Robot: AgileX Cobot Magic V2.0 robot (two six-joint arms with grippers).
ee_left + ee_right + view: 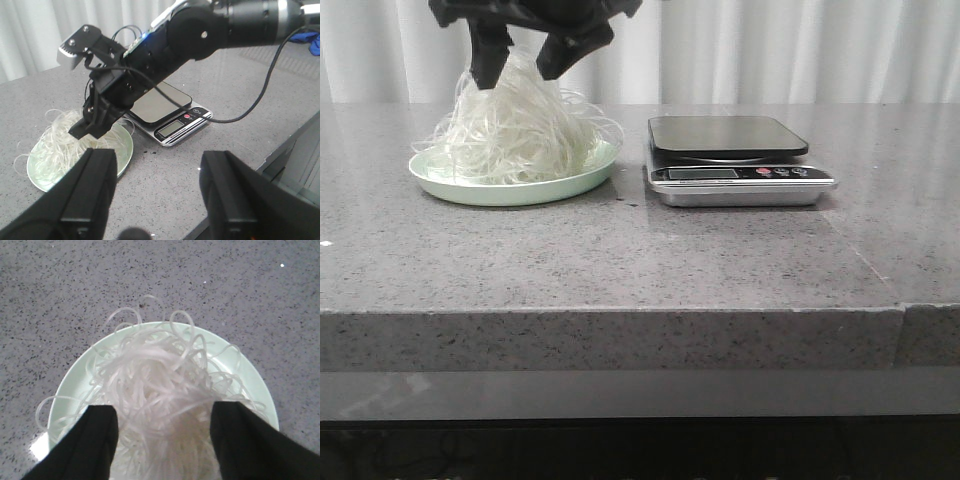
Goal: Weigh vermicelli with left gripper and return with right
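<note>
The vermicelli (515, 135) is a fluffy white mound on a pale green plate (510, 190) at the table's left. My right gripper (518, 75) reaches across from the right and hangs over the mound, open, its fingers astride the top strands. In the right wrist view the strands (160, 375) fill the gap between the spread fingers of the gripper (162, 415). The scale (730, 135) stands bare to the right of the plate. My left gripper (160, 160) is open and empty, held above bare table nearer the front edge. It does not show in the front view.
The black right arm (200, 35) and its cable span over the scale (160, 105) toward the plate (122, 150). The grey stone table's front edge (620, 312) runs across the front view. White curtains hang behind.
</note>
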